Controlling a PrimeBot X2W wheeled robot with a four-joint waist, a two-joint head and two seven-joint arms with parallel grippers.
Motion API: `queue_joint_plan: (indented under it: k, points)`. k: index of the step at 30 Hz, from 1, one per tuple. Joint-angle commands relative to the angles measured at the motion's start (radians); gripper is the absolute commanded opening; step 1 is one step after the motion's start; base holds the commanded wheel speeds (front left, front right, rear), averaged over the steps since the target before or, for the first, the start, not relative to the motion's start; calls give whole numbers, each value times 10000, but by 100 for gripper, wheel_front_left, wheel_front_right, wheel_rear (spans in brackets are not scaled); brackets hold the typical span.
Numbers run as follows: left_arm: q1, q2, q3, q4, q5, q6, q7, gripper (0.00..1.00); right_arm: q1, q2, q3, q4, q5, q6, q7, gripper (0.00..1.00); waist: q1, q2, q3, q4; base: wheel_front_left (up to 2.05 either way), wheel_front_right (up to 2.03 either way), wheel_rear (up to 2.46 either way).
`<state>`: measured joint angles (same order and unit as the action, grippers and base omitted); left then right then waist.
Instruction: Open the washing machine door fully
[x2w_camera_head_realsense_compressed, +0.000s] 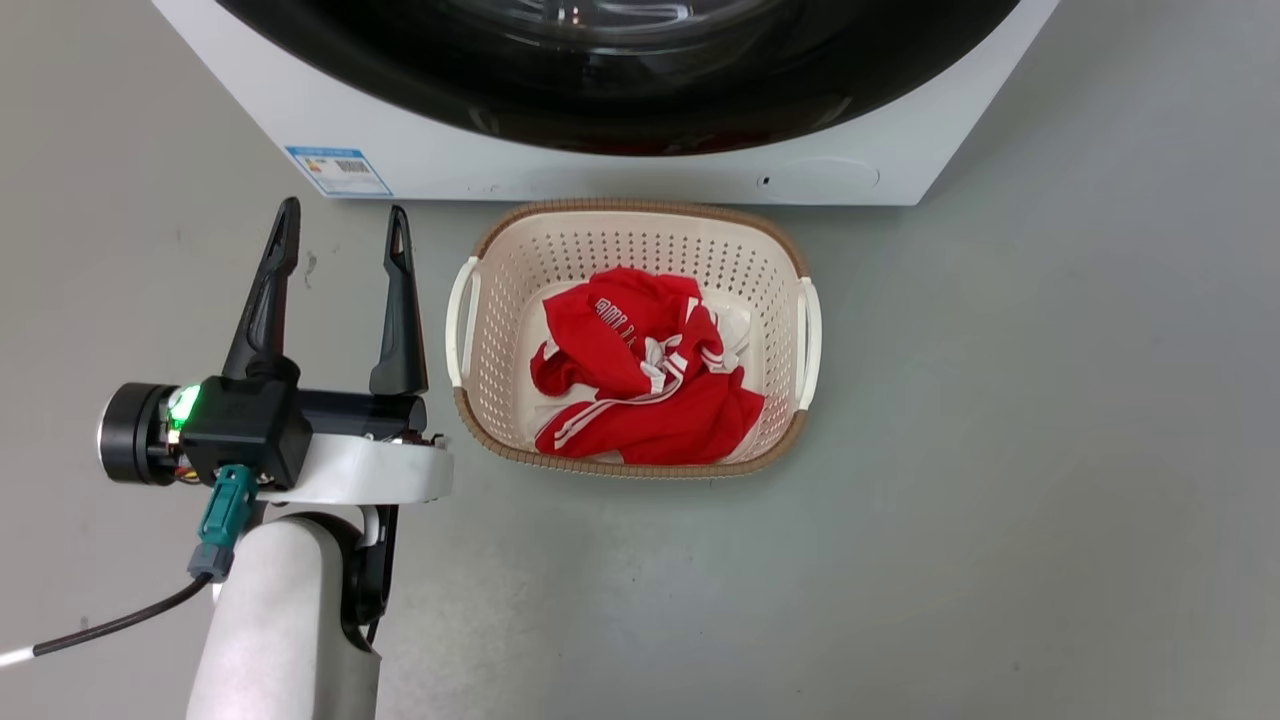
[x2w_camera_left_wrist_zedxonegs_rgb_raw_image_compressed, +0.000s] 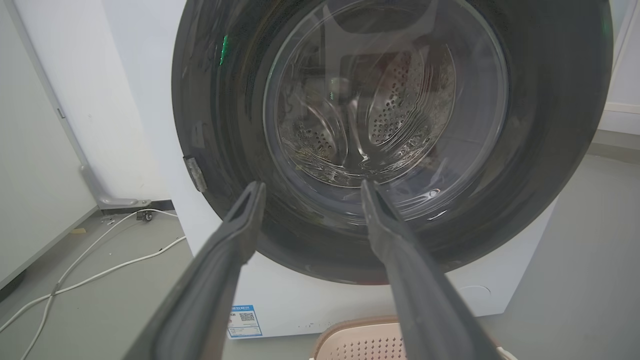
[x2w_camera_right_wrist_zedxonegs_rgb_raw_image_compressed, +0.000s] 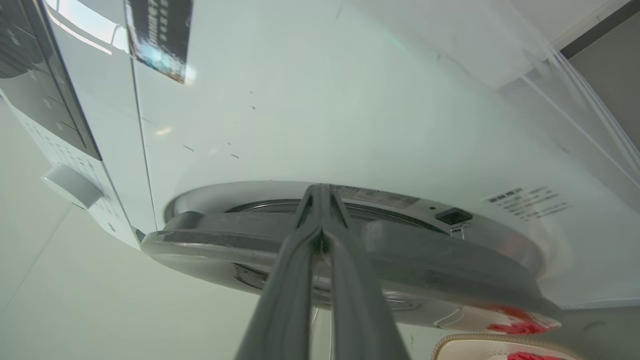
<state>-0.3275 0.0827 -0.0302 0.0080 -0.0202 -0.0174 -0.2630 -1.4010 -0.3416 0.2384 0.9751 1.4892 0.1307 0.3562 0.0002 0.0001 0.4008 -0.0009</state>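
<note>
The very large round glossy black washing machine door (x2w_camera_right_wrist_zedxonegs_rgb_raw_image_compressed: 450, 270) seems slightly ajar from the big white front-loading washing machine (x2w_camera_right_wrist_zedxonegs_rgb_raw_image_compressed: 325, 110), its rim edge-on before the right gripper (x2w_camera_right_wrist_zedxonegs_rgb_raw_image_compressed: 320, 192); those fingers, pressed together, reach across the rim toward the gap, clearly nearer; the left gripper (x2w_camera_head_realsense_compressed: 344, 212) hangs spread, facing the door but apart from it.

Laundry corner of a bare room: a washing machine (x2w_camera_left_wrist_zedxonegs_rgb_raw_image_compressed: 310, 300) is standing on the grey floor (x2w_camera_head_realsense_compressed: 1000, 450), a laundry basket (x2w_camera_head_realsense_compressed: 620, 250) is holding a red garment (x2w_camera_head_realsense_compressed: 640, 390), and loose cables (x2w_camera_left_wrist_zedxonegs_rgb_raw_image_compressed: 125, 263) are trailing nearby.
</note>
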Motion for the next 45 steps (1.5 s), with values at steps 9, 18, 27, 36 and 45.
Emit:
queue_joint_plan:
  k: [9,18,27,36,45]
  points:
    - [-552,-49,-158,-159,54,-74,-27,100,-1596,403,861,1136,-989,0,1022,0,-2,-1,717,257,0,0,0]
    - [-671,-103,-164,-183,16,-40,-27,100,-1937,837,1122,1524,-1239,0,1964,0,-2,-1,981,335,0,0,0]
    - [-513,-132,-141,71,-16,-45,-27,100,-696,860,645,381,-257,0,3997,0,-2,-1,481,219,0,0,0]
    - [-49,-169,-156,239,-83,-21,-27,100,1113,1092,427,-1025,655,0,5596,0,-2,-1,-426,140,0,0,0]
    - [583,-207,-223,421,-78,-27,-27,100,2880,1547,741,-2310,1076,2,6460,0,-2,-1,-1310,156,0,0,0]
